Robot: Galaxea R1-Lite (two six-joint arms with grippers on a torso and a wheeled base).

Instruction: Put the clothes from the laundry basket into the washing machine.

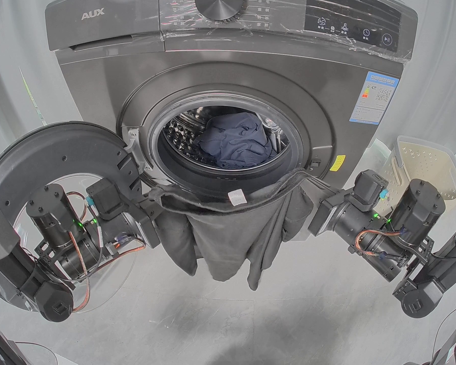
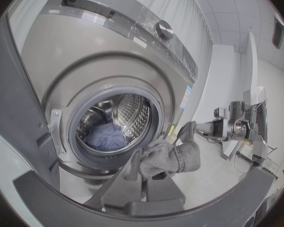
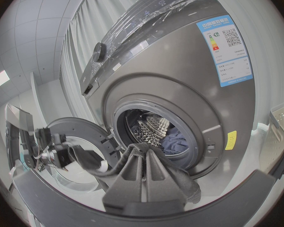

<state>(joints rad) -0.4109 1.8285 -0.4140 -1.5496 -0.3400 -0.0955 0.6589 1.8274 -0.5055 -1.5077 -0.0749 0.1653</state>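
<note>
We grip the grey garment (image 1: 228, 234) by its upper edge, left tool (image 2: 146, 164) and right tool (image 3: 144, 156) both clamped on it, stretched across the front of the washing machine (image 1: 111, 82), just below its opening. Loading is in hand; next, we judge, lift and push inward.

Stretched forward and low with the left arm (image 1: 61, 229) and right arm (image 1: 405, 224), wrists angled inward toward each other. Clamped tight with the left gripper (image 1: 153, 201) on one end of a dark grey garment (image 1: 228, 234), with the right gripper (image 1: 315, 188) on the other end, level and well apart.
</note>
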